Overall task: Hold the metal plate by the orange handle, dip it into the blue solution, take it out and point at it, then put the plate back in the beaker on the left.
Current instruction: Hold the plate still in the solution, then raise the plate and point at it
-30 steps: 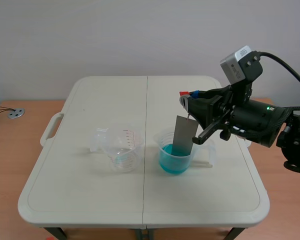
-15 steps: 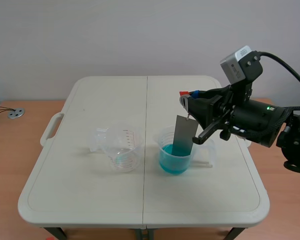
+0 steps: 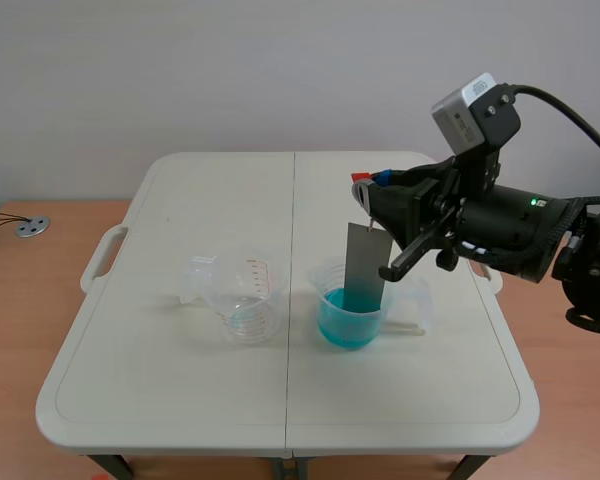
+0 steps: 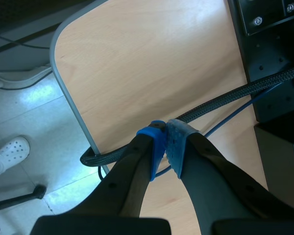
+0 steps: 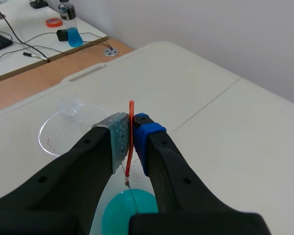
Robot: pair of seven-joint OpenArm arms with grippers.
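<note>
One small lift: our right gripper (image 5: 131, 131), pinching the orange handle (image 5: 132, 111), raised the metal plate (image 3: 367, 262); we think the dip is done.

I'm seeing the whole counter (image 3: 180, 400) through the scene camera, which is looking forward and down from the near edge at middle distance. The right wrist camera is looking closely down past the right gripper (image 5: 130, 122) pinching the orange handle (image 5: 132, 107). It is sharing the blue solution (image 5: 122, 215) at the scene frame's centre. The left wrist camera is facing past the left gripper (image 4: 165, 129) onto a wooden surface (image 4: 152, 63) and floor (image 4: 34, 107).
</note>
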